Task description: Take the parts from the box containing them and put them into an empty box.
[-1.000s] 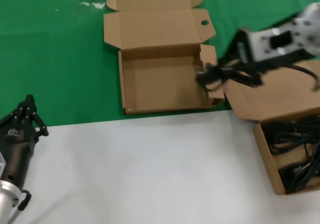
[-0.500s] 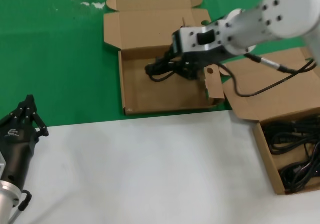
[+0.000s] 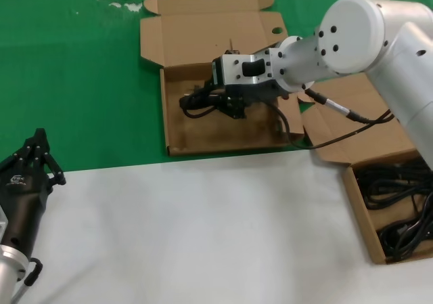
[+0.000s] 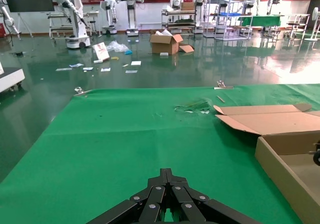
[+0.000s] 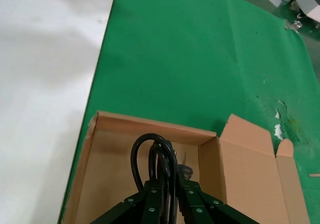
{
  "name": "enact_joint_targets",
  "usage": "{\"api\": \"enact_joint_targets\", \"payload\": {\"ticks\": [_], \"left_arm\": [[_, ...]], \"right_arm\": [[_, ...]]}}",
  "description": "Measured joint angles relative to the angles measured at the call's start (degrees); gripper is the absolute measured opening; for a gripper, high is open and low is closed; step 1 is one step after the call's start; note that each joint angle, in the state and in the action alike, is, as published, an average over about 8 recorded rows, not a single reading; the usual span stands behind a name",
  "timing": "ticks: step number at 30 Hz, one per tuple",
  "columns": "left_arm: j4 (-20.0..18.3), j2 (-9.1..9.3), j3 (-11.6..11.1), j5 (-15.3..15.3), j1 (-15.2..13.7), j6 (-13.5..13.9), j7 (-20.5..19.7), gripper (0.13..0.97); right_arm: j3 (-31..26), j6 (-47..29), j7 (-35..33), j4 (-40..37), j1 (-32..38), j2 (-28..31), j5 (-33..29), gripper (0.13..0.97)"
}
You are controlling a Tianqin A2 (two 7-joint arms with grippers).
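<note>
right pincer [image 3: 206, 103] pinching a coiled cable [image 3: 196, 103] above the empty box [image 3: 223, 124]; more cables [image 3: 399, 209] fill the other box [image 3: 358, 216].

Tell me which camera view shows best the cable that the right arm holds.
The right wrist view: the cable loops out between the right gripper fingers, above the empty box. The head view shows it small; the left wrist view shows none.

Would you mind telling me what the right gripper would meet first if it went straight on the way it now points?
Probably the empty box's floor: the right gripper, shut on a coiled black cable, points down and leftward over it, though its height is unclear.
</note>
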Motion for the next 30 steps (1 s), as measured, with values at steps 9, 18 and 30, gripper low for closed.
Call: {"api": "enact_joint_targets", "payload": {"ticks": [9, 18, 30], "left_arm": [[0.0, 0.0, 0.0, 0.0, 0.0, 0.0, 0.0, 0.14], [0.0, 0.0, 0.0, 0.0, 0.0, 0.0, 0.0, 0.14], [0.0, 0.0, 0.0, 0.0, 0.0, 0.0, 0.0, 0.14]], "right_arm": [[0.72, 1.7, -0.7, 0.19, -0.85, 0.24, 1.33, 0.237], [4.19, 1.65, 3.04, 14.06, -7.06, 6.5, 4.11, 0.357], [13.63, 6.06, 12.13, 32.18, -22.99, 15.39, 12.64, 0.54]]}}
